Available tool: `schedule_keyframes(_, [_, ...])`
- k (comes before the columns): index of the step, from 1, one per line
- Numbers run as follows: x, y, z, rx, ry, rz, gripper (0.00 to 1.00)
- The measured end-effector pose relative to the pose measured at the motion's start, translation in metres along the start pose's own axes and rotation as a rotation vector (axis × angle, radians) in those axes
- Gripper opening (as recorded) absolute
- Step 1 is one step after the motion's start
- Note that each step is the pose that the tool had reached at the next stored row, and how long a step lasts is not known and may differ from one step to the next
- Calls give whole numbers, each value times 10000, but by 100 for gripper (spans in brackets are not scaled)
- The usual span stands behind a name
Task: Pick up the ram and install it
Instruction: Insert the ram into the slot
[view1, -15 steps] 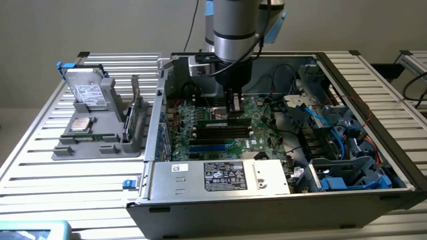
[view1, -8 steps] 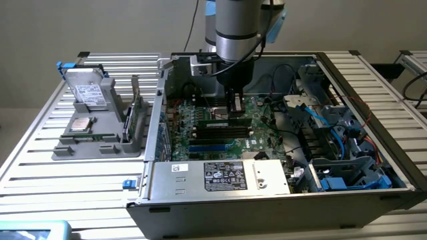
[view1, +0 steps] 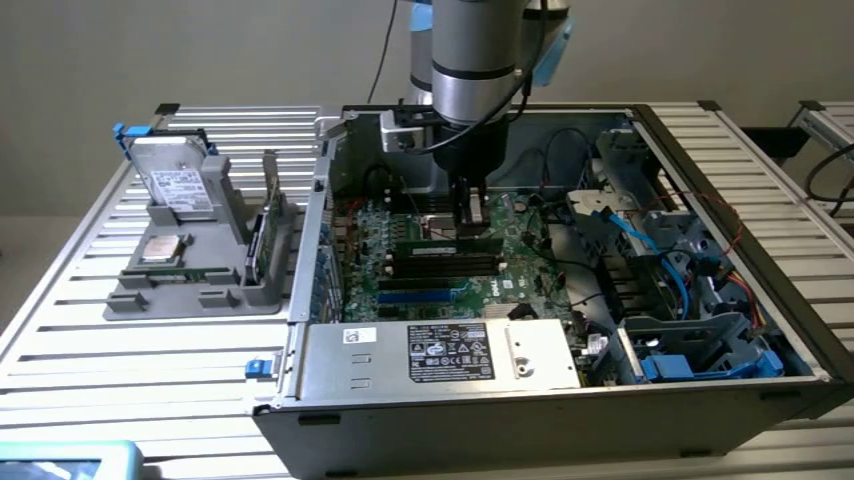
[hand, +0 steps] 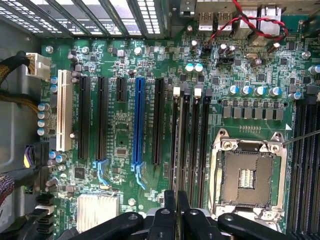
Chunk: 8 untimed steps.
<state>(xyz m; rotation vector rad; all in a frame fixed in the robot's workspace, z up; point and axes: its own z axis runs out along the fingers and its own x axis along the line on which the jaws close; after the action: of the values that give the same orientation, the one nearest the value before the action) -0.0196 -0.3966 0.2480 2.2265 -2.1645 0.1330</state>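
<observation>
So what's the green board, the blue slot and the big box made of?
Green board: probably coated circuit-board laminate, slightly shiny, with soldered parts. Blue slot: looks like smooth moulded plastic, evenly coloured. Big box: seemingly dull grey sheet metal, with thin folded edges.

The arm (view1: 474, 45) is a thick silver tube with a black ring (view1: 474, 72) and pale blue caps (view1: 422, 18). A black cable (view1: 541, 68) runs alongside, with a white bracket (view1: 400, 128) and black gripper (view1: 467, 232) below.
</observation>
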Motion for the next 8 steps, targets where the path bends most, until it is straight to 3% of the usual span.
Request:
schedule_keyframes(3, [0, 0, 3, -3, 85, 2, 14])
schedule_keyframes(8, [-1, 1, 19, -42, 99, 0, 14])
